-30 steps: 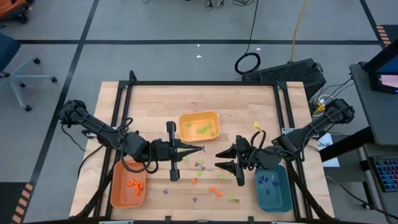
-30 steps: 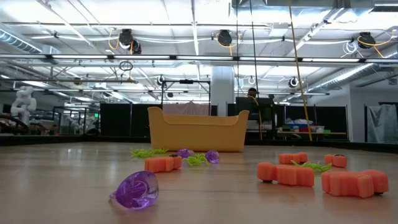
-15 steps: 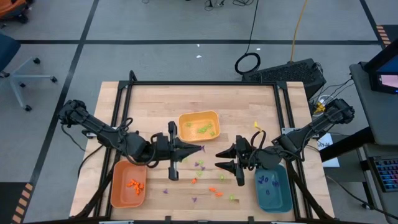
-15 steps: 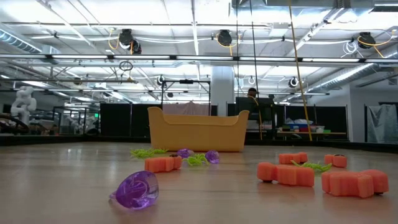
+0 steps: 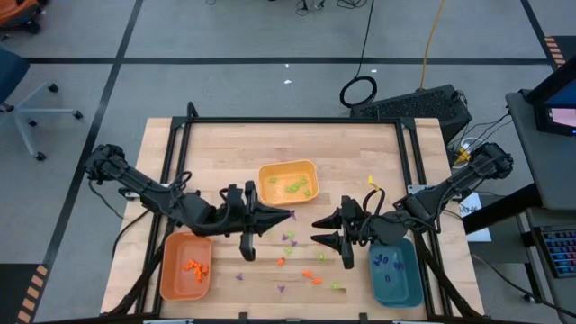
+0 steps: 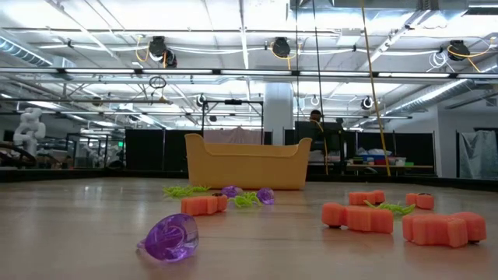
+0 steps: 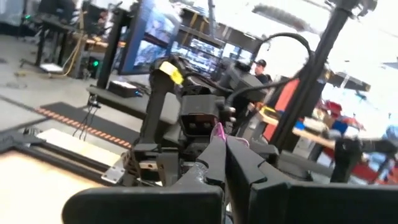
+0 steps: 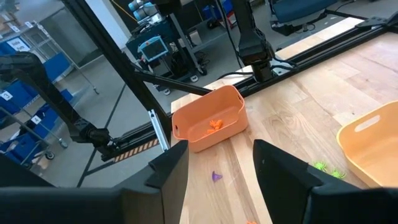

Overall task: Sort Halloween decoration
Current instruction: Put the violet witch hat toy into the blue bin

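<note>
My left gripper (image 5: 290,214) has turned in place in the last second, so I judge it is carrying a piece. Its fingers are closed on something small and pink-purple (image 7: 219,132). My right gripper (image 5: 318,229) waits half open and empty, above the loose decoration pieces (image 5: 288,247) between the trays.

1. The table (image 5: 225,153) is pale wood in jointed strips, smooth with a soft sheen.
2. The yellow tray (image 5: 288,183), orange tray (image 5: 173,268) and teal tray (image 5: 400,288) look like smooth moulded plastic.
3. A purple piece (image 6: 169,236) is clear, glossy plastic.
4. The orange pieces (image 6: 358,218) look matt and slightly grainy.
5. Both arms are dark and matt; the left gripper (image 5: 290,215) fingers look like hard black plastic.
</note>
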Controlling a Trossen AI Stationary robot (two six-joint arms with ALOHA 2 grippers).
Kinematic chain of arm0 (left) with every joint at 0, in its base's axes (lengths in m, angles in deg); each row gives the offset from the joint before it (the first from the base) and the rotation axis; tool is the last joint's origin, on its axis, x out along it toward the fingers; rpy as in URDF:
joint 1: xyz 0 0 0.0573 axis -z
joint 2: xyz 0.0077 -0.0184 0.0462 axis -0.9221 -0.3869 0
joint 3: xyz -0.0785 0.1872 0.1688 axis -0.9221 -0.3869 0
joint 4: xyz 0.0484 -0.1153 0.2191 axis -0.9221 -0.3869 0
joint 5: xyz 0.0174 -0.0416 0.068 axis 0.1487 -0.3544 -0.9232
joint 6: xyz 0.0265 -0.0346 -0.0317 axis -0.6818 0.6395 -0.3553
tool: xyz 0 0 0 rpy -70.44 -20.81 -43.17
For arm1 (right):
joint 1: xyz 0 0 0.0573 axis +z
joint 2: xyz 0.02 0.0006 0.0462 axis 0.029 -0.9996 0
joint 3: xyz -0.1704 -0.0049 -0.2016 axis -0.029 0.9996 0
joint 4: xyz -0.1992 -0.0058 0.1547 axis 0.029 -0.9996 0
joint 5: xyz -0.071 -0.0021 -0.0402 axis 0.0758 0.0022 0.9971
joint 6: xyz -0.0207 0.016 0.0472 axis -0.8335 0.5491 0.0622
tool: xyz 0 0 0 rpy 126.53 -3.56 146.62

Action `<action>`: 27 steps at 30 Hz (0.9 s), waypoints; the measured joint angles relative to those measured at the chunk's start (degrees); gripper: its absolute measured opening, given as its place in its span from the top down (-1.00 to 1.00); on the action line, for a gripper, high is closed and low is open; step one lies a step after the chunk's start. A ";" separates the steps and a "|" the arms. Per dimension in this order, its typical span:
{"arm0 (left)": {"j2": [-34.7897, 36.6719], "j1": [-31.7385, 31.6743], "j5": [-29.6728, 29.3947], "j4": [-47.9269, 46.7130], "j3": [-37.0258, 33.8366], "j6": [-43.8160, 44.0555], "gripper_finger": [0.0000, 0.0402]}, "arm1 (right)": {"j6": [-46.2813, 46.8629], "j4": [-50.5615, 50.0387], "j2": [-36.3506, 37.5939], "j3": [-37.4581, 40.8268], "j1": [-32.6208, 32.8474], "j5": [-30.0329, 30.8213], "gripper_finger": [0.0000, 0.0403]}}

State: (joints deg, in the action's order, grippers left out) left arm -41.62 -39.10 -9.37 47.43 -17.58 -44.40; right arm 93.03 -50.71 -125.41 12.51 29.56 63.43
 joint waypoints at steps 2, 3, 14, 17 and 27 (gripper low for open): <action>0.00 -0.02 -0.98 0.01 0.00 2.19 1.00 | 0.65 0.00 0.00 0.00 0.00 0.00 0.16; 0.00 -0.04 -1.38 0.00 0.00 3.21 1.00 | 1.02 0.00 0.00 0.00 0.00 0.00 0.16; 0.00 -0.02 -1.69 -0.01 0.00 -1.74 1.00 | 8.13 0.00 0.00 0.00 0.00 -0.13 0.16; 0.00 -0.02 -1.69 0.00 0.00 -8.18 1.00 | 12.38 0.00 0.00 0.00 0.00 -0.24 0.16; 0.00 -0.04 -4.59 -0.04 0.00 -26.41 1.00 | 21.96 4.16 0.02 0.00 0.00 -1.51 0.07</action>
State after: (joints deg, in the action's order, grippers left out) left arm -41.62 -39.14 -13.96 47.38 -17.58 -70.81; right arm 114.99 -46.54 -125.39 12.51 29.56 61.92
